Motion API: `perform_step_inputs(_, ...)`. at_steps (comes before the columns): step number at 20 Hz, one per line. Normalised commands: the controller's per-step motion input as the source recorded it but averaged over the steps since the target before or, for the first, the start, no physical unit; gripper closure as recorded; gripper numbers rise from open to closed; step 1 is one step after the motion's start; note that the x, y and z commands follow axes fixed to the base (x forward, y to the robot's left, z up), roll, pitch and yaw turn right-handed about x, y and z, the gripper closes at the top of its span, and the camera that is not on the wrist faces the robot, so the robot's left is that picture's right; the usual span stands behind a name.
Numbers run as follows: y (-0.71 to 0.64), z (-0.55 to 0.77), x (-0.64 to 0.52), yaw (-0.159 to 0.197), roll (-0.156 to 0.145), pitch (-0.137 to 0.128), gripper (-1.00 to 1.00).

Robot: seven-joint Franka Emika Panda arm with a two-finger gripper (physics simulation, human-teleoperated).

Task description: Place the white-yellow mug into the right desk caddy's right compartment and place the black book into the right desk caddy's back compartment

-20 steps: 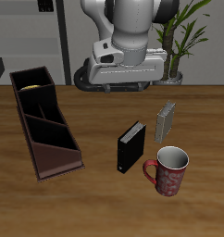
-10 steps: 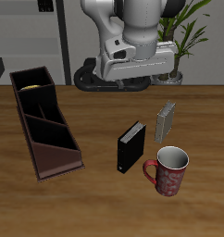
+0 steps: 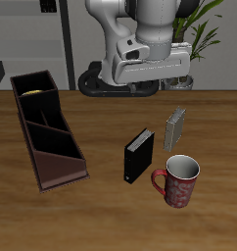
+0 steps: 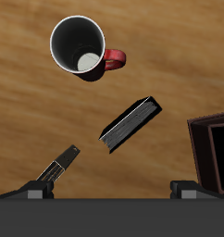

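Wrist view: pincer point(image 4: 109, 190) is wide open and holds nothing; only the two fingertips point(image 4: 35, 190) show, far apart. The black book point(image 4: 130, 124) stands on the table point(image 4: 31, 111) well below the pincer, roughly between the fingertip lines, with its top edge diagonal to the line that joins them. The grey book point(image 4: 58, 165) is also below, closer to one fingertip and apart from the black book. The dark red mug point(image 4: 81, 44) is beyond the black book and not touching it. A corner of the right desk caddy point(image 4: 214, 148) shows out past the other fingertip.

Exterior view: the pincer hangs high over the table's back part and only one fingertip can be made out here. The black book is upright, well below the pincer and nearer the table's front edge. The red mug is just beside the book, farther forward. The grey book is near it, farther back. The caddy is well off to one side. A yellow rim in its rearmost cell is probably the white-yellow mug point(image 3: 33, 90), but it is too small to be sure.

Step in hand, my read: reach for the black book.
- Turn the wrist so the jaws close across the book's thin cover-to-cover width.
- Centre over the top edge and come straight down.
- Grip high enough to stay clear of the red mug.
- Close squarely, because an off-centre pinch could tip the book.
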Motion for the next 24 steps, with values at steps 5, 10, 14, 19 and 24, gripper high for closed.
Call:
perform_step_inputs(5, -0.14, -0.01, 0.36, 0.029, 0.030, 0.048, -1.00)
perform_step_inputs(10, -0.30, -0.08, 0.30, -0.032, -0.021, 0.029, -1.00)
perform_step_inputs(14, -0.11, -0.19, 0.20, 0.020, 0.057, 0.013, -1.00)
perform_step_inputs(19, -0.09, -0.03, 0.15, -0.010, 0.028, -0.026, -1.00)
perform_step_inputs(24, 0.09, -0.22, 0.04, -0.027, 0.004, 0.028, -1.00)
